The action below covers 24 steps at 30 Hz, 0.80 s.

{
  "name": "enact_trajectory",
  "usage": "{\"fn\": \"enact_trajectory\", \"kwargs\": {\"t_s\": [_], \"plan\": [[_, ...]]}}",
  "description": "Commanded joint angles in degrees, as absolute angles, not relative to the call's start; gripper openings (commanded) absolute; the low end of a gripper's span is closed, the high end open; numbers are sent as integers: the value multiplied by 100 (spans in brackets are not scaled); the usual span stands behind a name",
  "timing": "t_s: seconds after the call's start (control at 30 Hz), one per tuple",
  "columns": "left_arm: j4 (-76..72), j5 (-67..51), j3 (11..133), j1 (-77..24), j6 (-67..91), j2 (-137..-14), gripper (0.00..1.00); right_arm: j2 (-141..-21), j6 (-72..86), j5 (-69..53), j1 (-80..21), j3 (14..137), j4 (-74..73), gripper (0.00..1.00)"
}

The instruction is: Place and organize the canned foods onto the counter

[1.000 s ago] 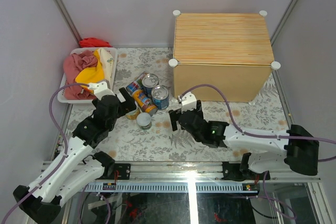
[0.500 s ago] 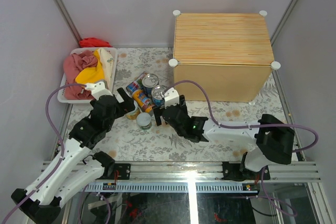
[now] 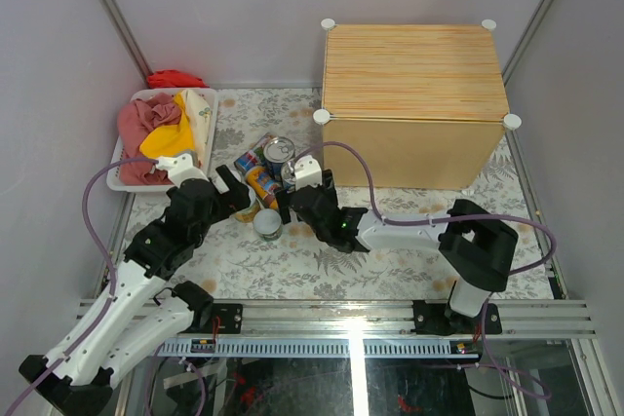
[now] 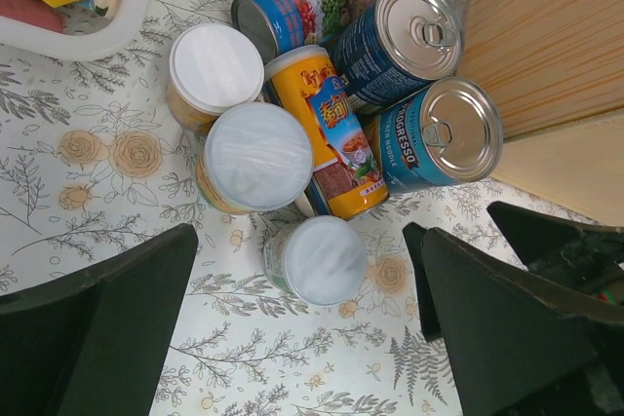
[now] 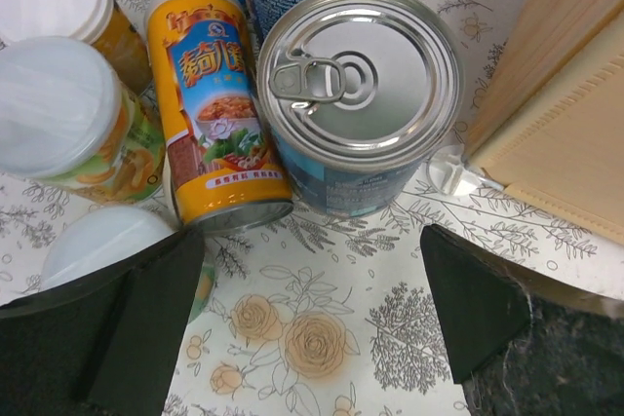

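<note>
The canned foods stand clustered on the floral table left of the counter (image 3: 414, 94). In the left wrist view I see two blue tins (image 4: 448, 138) (image 4: 409, 41), an orange-yellow can (image 4: 331, 133) on its side, a multicoloured can (image 4: 312, 7) on its side, two white-lidded jars (image 4: 214, 70) (image 4: 258, 155) and a short pale-lidded can (image 4: 317, 260). My left gripper (image 4: 307, 338) (image 3: 239, 197) is open and empty above the short can. My right gripper (image 5: 302, 328) (image 3: 292, 197) is open and empty just short of the near blue tin (image 5: 356, 94).
A white basket (image 3: 210, 129) with red and yellow cloths sits at the far left, and a red cloth (image 3: 175, 78) lies behind it. The counter's wooden corner (image 5: 575, 94) stands close on the right of the near tin. Grey walls enclose the table.
My right arm has moved a short way left and its gripper is now just short of the near blue tin. My left arm has barely moved.
</note>
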<state>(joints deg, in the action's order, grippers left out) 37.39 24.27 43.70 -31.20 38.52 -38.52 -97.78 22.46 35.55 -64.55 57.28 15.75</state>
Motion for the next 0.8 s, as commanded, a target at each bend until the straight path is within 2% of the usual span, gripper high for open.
{"fn": "enact_trajectory", "kwargs": {"t_s": [0.0, 0.77], "plan": [[3838, 2371, 4541, -3166, 3858, -3747, 100, -9919, 2213, 3482, -6281, 6056, 2081, 99], [3967, 2381, 4582, -3165, 3694, -3756, 100, -10694, 1699, 3726, -5938, 6266, 3070, 99]]}}
